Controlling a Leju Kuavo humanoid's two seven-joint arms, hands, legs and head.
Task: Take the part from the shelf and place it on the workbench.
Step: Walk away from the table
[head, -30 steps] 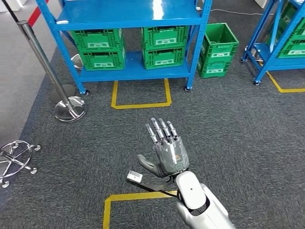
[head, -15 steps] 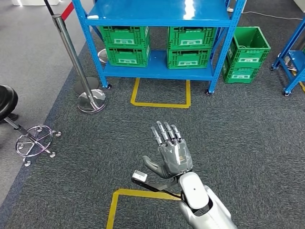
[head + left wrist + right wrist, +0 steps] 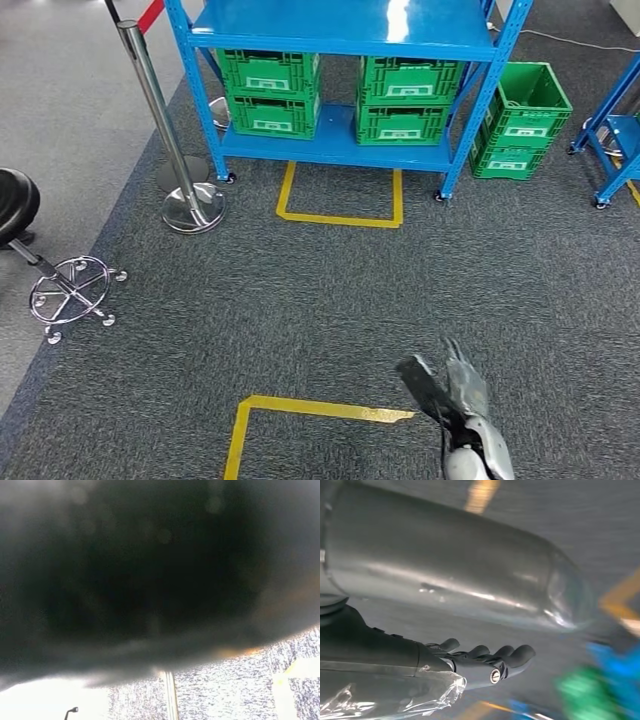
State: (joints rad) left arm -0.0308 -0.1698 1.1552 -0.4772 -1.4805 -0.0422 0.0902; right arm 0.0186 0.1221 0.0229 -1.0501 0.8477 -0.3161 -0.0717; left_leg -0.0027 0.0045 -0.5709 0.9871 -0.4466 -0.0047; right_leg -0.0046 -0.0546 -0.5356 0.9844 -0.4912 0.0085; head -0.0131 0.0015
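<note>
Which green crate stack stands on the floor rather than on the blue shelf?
The crate stack at the right, standing on the carpet outside the blue shelf's frame; the other two stacks sit on its lower board.

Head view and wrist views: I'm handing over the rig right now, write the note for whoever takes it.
Right hand: low, fingers stretched out, holding nothing.
Left hand: left wrist view too dark to tell.
Blue shelf stands ahead across the carpet, green crates on its lower level.
Done: no part taken yet.
Left: reach the shelf, take the part, place it on the workbench.

Glossy blue metal shelf (image 3: 340, 25), green plastic crates (image 3: 273, 88), matt grey carpet (image 3: 302, 300), polished chrome post (image 3: 162, 120).
</note>
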